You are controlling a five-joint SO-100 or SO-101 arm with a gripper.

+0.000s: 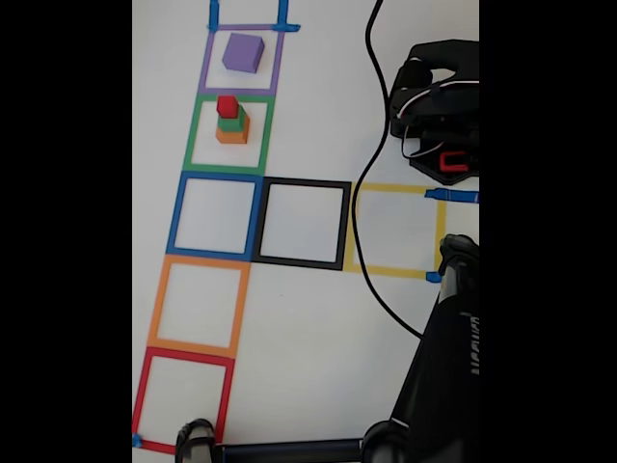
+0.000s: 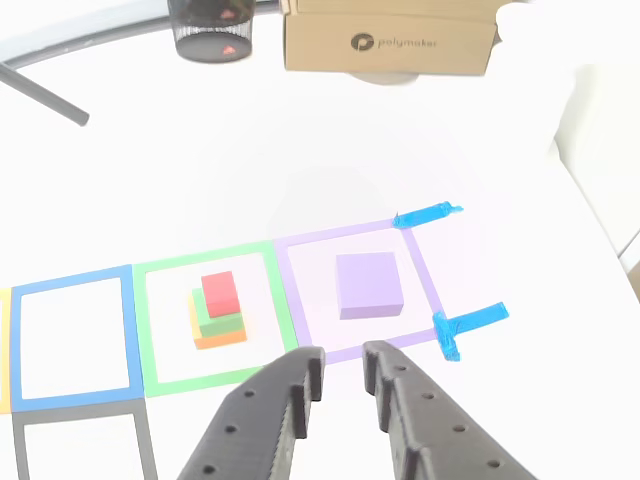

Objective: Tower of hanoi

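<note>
- Hovering empty, the gripper has its jaws parted, its base cut off.
- Purple cube sits alone.
- Red cube and green cube mostly hide the orange cube.

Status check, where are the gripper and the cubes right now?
Gripper open, empty, hovering at the purple square's near edge. Purple cube alone in the purple square; red on green on orange in the green square. Nothing in the way.

so in the fixed view, upper left: three cubes stacked smallest on top inside one tape square, biggest cube alone in the next square above.
</note>
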